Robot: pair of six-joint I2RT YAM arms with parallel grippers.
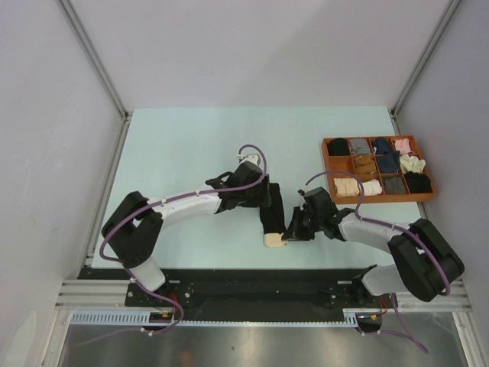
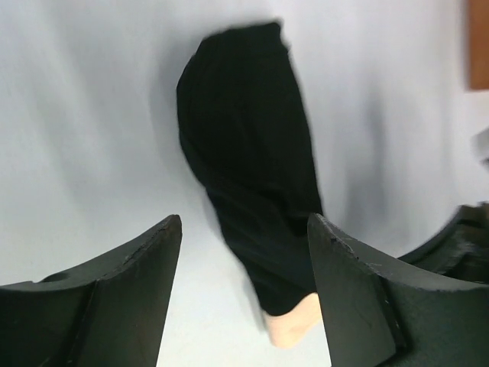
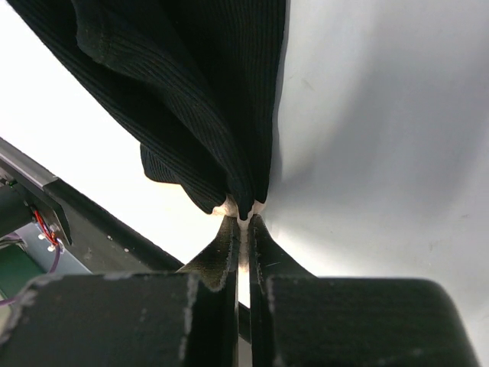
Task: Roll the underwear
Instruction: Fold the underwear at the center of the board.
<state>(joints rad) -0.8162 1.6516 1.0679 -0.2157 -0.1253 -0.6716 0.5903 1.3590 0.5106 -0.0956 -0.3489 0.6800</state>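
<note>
Presently, black brief [image 1: 271, 218]: lies stretched out lengthwise on the pale table [image 1: 183, 145], lower centre of the top view, between the two arms; the dark body runs up the frame.
Waistband [image 1: 273, 239]: pale beige, at the brief's lower end in the top view, closest to the table's bottom edge.
Right gripper [image 1: 289, 235]: comes in from the right of the top view to the waistband end. In the right wrist view the fingers of the right gripper [image 3: 244, 222] are pressed together on a fold of the black brief [image 3: 191, 99], with a sliver of beige waistband [image 3: 229, 206] showing at the pinch. The ribbed fabric fans away from the tips toward the top of that frame.
Left gripper [image 1: 263, 195]: sits over the brief's upper end in the top view. In the left wrist view the jaws of the left gripper [image 2: 243, 225] stand wide apart with nothing clamped; the black brief [image 2: 252, 176] lies on the table beyond them, its waistband [image 2: 294, 325] at lower centre.
Tray [image 1: 326, 162]: orange-brown, divided into compartments, right side of the top view, well apart from the brief.
Fabric bundles [image 1: 365, 164]: fill the tray's compartments, in black, grey, navy, pink, brown and cream.
</note>
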